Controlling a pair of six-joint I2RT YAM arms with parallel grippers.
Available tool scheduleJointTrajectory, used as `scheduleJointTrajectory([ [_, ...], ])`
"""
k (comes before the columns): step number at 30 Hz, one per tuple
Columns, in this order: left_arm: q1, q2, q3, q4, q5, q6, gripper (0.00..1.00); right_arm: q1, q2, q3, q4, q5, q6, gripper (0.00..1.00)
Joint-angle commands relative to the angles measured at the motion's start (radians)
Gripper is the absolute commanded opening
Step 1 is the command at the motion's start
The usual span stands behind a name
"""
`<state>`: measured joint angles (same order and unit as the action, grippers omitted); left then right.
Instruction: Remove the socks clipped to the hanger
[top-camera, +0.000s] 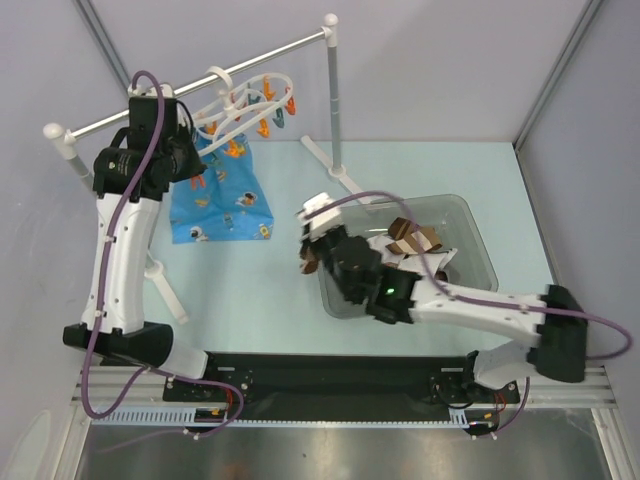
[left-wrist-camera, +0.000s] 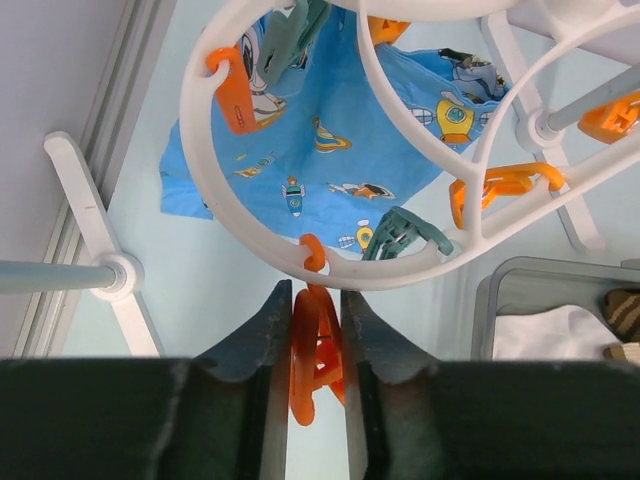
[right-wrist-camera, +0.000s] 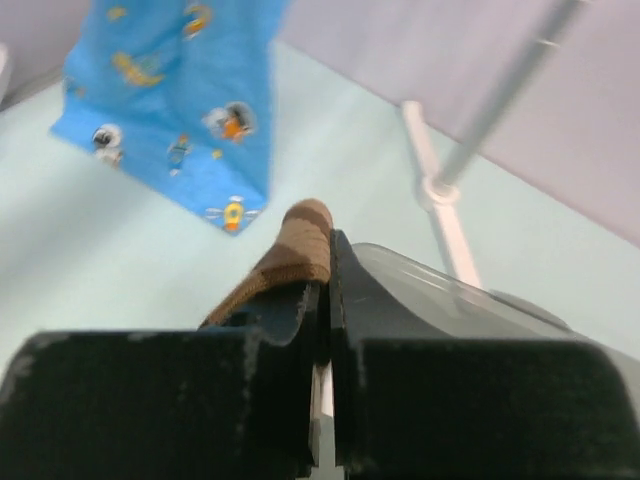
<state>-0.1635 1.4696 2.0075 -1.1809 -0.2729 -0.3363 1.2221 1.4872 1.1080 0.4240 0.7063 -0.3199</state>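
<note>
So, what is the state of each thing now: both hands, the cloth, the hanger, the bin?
left hand: closed on an orange clip
right hand: shut on a brown striped sock
blue cloth: hanging from the hanger
hanger: hooked on the rail
bin: open, socks inside

brown striped sock (right-wrist-camera: 295, 255) — white hanger (left-wrist-camera: 193, 140), orange clip (left-wrist-camera: 315, 350)
</note>
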Motion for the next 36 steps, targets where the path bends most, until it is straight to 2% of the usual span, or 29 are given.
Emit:
scheduleJointTrajectory([
  [1,-0.002,-0.044,0.005,0.069,0.059,0.033,0.28,-0.076,-0.192,-0.004,-0.443,0.139,0.315,0.00],
  [3,-0.001,-0.063,-0.010,0.086,0.072,0.031,0.33,-0.169,-0.293,-0.014,-0.633,0.104,0.468,0.01],
  [4,-0.002,-0.066,-0.012,0.090,0.084,0.029,0.40,-0.199,-0.323,-0.025,-0.677,0.095,0.501,0.01],
  [6,-0.002,-0.080,-0.015,0.099,0.092,0.028,0.45,-0.295,-0.390,-0.083,-0.743,0.072,0.571,0.04],
  [7,-0.002,-0.086,-0.016,0.101,0.092,0.025,0.52,-0.330,-0.407,-0.105,-0.752,0.061,0.591,0.06],
  [9,-0.002,-0.112,-0.042,0.113,0.098,0.020,0.57,-0.387,-0.442,-0.137,-0.778,0.001,0.631,0.17],
  [10,-0.002,-0.124,-0.056,0.136,0.101,0.019,0.63,-0.441,-0.446,-0.155,-0.791,-0.014,0.656,0.20],
  [11,-0.002,-0.136,-0.087,0.148,0.109,0.019,0.66,-0.464,-0.444,-0.160,-0.804,-0.033,0.665,0.31],
  [12,-0.002,-0.161,-0.102,0.161,0.115,0.019,0.69,-0.487,-0.443,-0.157,-0.835,-0.045,0.668,0.36],
  [13,-0.002,-0.170,-0.113,0.182,0.120,0.020,0.77,-0.527,-0.430,-0.139,-0.853,-0.060,0.667,0.43],
  [14,-0.002,-0.179,-0.124,0.190,0.121,0.022,0.80,-0.544,-0.426,-0.123,-0.893,-0.095,0.664,0.58],
  [15,-0.002,-0.189,-0.124,0.193,0.120,0.028,0.89,-0.559,-0.420,-0.105,-0.915,-0.119,0.656,0.66],
  [16,-0.002,-0.192,-0.121,0.191,0.117,0.029,0.92,-0.575,-0.406,-0.052,-0.942,-0.132,0.653,0.83],
  [18,-0.002,-0.201,-0.104,0.187,0.123,0.036,1.00,-0.576,-0.397,0.005,-1.028,-0.148,0.657,0.95],
  [19,-0.002,-0.213,-0.102,0.185,0.132,0.037,0.99,-0.576,-0.400,0.031,-1.053,-0.162,0.659,1.00],
  [23,-0.002,-0.271,-0.124,0.210,0.196,0.063,1.00,-0.576,-0.429,0.130,-1.129,-0.299,0.668,1.00],
  [28,-0.002,-0.385,-0.176,0.247,0.264,0.102,1.00,-0.576,-0.505,0.177,-1.145,-0.438,0.737,1.00],
  [32,-0.002,-0.498,-0.266,0.296,0.446,0.132,0.99,-0.576,-0.663,0.122,-1.050,-0.602,0.757,1.00],
  [36,-0.001,-0.687,-0.410,0.427,0.688,0.096,1.00,-0.576,-0.803,0.108,-1.019,-0.643,0.794,1.00],
])
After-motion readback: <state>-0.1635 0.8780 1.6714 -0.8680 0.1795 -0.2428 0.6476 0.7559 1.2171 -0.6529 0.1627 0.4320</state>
